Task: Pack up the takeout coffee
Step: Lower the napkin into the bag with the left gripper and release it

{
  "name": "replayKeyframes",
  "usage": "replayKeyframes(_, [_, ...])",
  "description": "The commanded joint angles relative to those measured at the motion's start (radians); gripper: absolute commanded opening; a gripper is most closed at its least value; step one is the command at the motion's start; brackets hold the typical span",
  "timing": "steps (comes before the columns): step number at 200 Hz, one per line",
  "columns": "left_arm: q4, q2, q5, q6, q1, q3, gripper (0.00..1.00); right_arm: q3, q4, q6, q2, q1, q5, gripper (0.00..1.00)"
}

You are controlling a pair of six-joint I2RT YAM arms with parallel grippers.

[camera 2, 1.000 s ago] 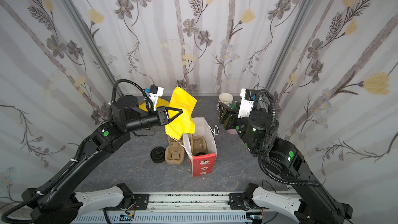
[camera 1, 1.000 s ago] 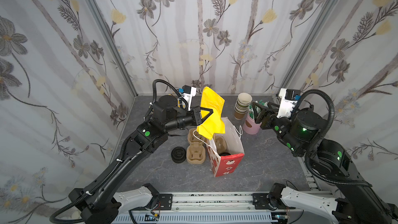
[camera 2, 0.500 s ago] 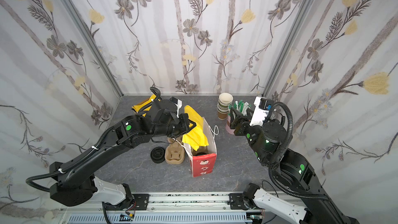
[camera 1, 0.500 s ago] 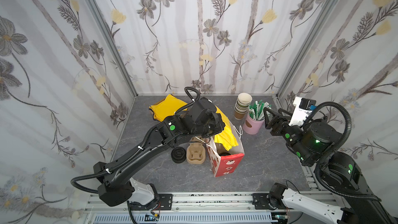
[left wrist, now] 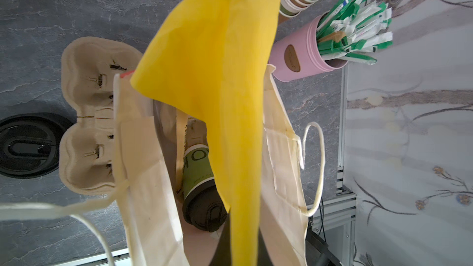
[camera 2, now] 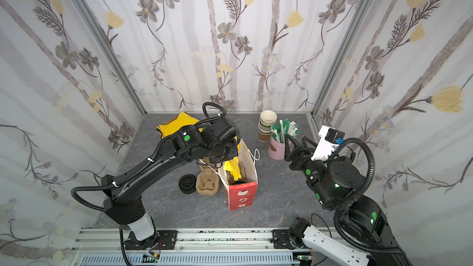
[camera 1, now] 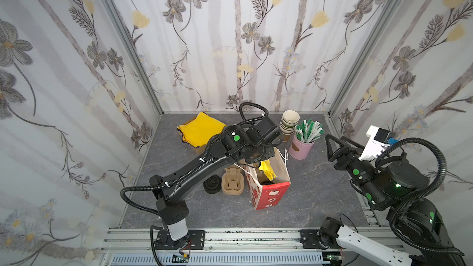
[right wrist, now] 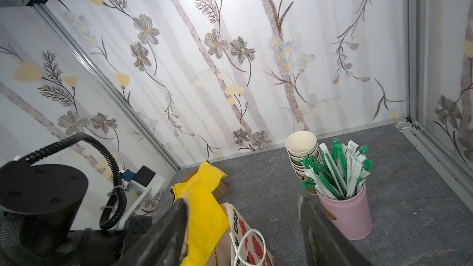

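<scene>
The takeout coffee [left wrist: 198,175], a green cup with a black lid, stands inside the red and white paper bag [camera 1: 271,197], and only its dark lid [camera 2: 239,182] shows in a top view. My left gripper [left wrist: 243,249] is shut on a yellow napkin [left wrist: 225,85] and hangs over the bag's open mouth. The napkin's lower end [camera 1: 267,172] dips into the bag beside the cup. My right gripper [camera 1: 332,144] hovers open and empty to the right of the bag, near the pink tin.
Lidless cups [camera 1: 289,124] are stacked at the back beside a pink tin [camera 1: 299,148] of wrapped stirrers. More yellow napkins [camera 1: 201,129] lie at the back left. A cardboard cup carrier [camera 1: 231,182] and a loose black lid [camera 1: 212,186] sit left of the bag.
My left arm has swung right over the bag and lowered the yellow napkin into its mouth. My right gripper has pulled back to the right, away from the pink tin.
</scene>
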Motion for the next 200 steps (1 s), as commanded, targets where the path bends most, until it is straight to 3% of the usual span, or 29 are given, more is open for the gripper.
replayKeyframes(1, [-0.024,0.039,-0.012,0.047,0.001,0.028,0.0,-0.006,0.007,0.019,-0.007,0.0,0.022,0.69])
replayKeyframes(72, [-0.023,0.127,-0.018,0.101,0.003,-0.001,0.0,-0.007,-0.009,0.025,-0.02,0.001,0.024,0.69])
replayKeyframes(97, [-0.016,0.13,0.044,0.099,0.003,-0.038,0.0,-0.008,-0.009,0.024,-0.022,0.001,0.021,0.69])
replayKeyframes(125, [-0.012,0.101,0.117,0.096,0.0,-0.09,0.0,-0.011,-0.015,0.024,-0.026,0.001,0.015,0.69])
replayKeyframes(175, [0.029,0.017,0.138,0.091,0.012,-0.225,0.0,-0.041,-0.018,0.049,-0.055,0.001,0.004,0.68])
replayKeyframes(200, [0.07,0.041,0.105,0.105,0.021,-0.191,0.0,-0.046,-0.02,0.057,-0.061,0.0,-0.004,0.68])
